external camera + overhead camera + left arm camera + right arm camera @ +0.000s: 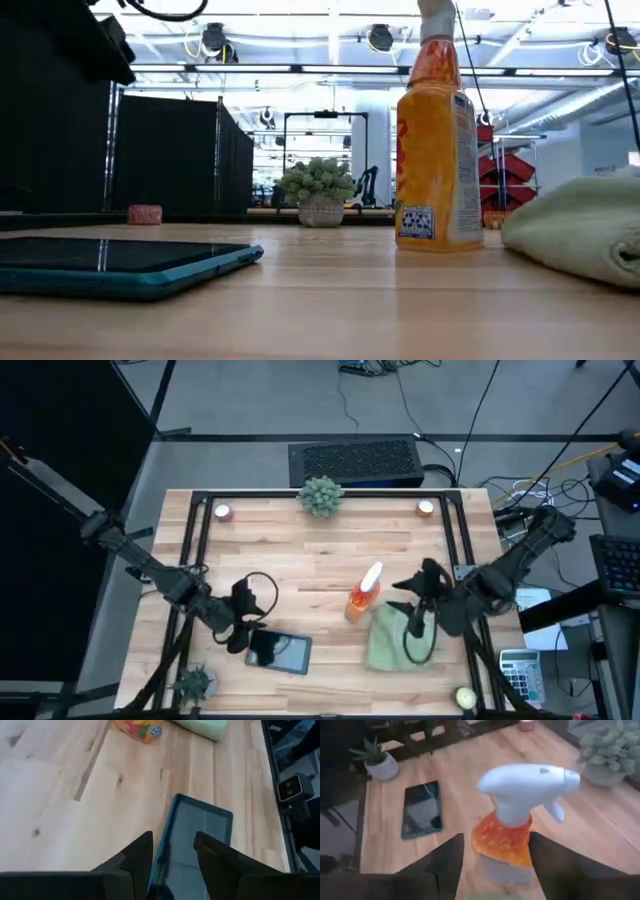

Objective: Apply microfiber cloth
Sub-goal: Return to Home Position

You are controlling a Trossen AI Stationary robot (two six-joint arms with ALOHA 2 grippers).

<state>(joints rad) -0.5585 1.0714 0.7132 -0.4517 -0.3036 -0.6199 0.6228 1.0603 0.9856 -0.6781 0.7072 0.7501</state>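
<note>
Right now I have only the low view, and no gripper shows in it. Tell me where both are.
Observer: The left gripper is open over the tablet, at its end away from the spray bottle.
Operator: Now the right one.
Observer: The right gripper is open over the edge of the microfiber cloth, pointing at the bottle, apart from it.
Operator: Report what sits beside my camera.
Observer: A small spiky plant at the near left corner of the table, a yellowish round object at its near right.

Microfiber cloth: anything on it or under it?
Nothing rests on the microfiber cloth; the open right gripper hangs over it. It lies on the wooden table; anything beneath is hidden.
</note>
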